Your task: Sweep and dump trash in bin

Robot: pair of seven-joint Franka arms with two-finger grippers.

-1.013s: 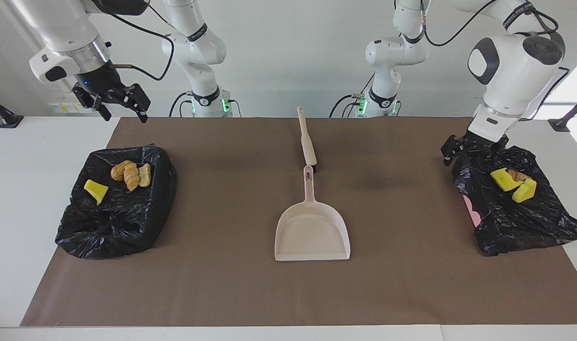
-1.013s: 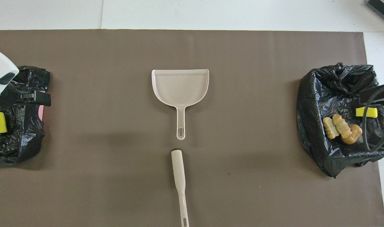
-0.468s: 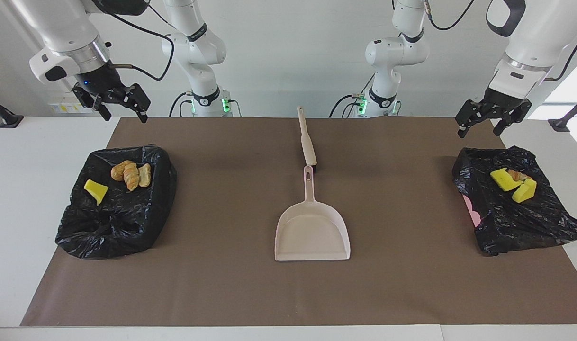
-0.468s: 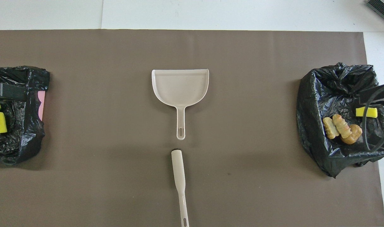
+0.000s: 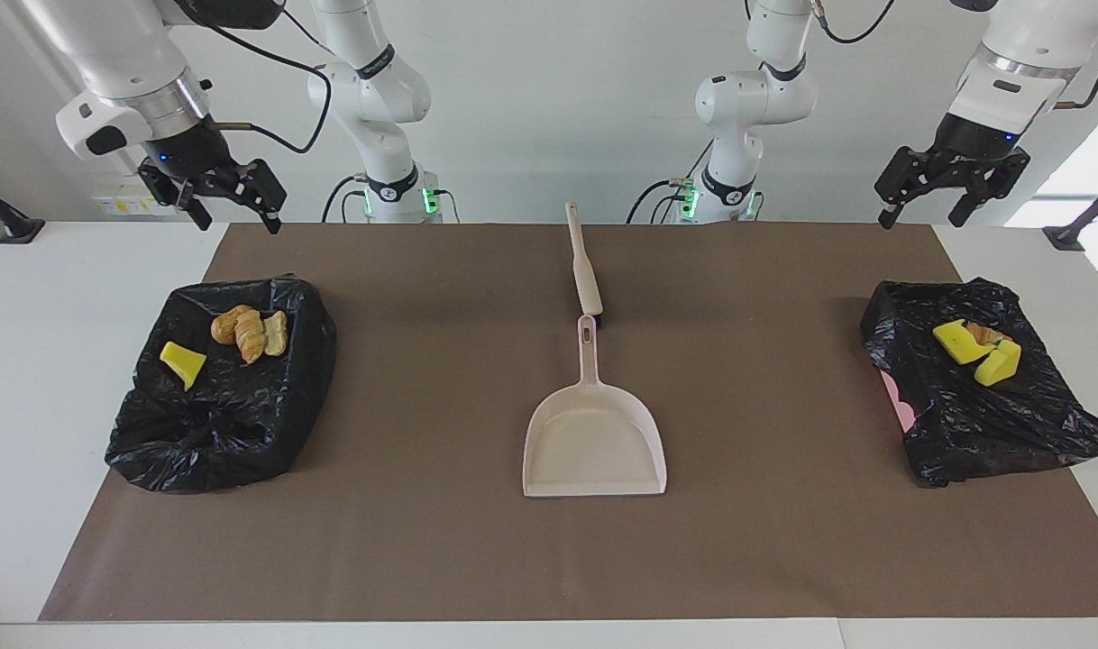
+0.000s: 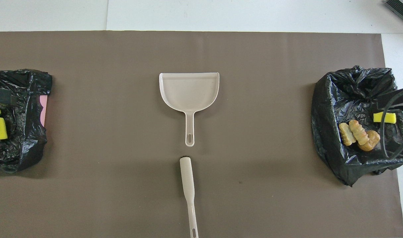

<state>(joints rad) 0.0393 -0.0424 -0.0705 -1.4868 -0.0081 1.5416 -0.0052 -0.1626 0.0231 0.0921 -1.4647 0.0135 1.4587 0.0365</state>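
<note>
With all the trash [image 5: 976, 348] already lying in the two black bags [image 5: 229, 388], I judge the job done; finishing well means parking both arms high without snagging plastic. My left hand [image 5: 951, 187] hangs empty, fingers apart, above the tabletop [image 5: 26, 361] edge by the bag at its end; my right hand [image 5: 215, 191], also apart and empty, waits above its bag. The dustpan [image 5: 594, 442] and brush [image 5: 583, 266] lie untouched at mid-mat, the brush nearer the robots. A second ago my left hand was down at that bag's rim; it has since risen clear, while the right has not moved.
</note>
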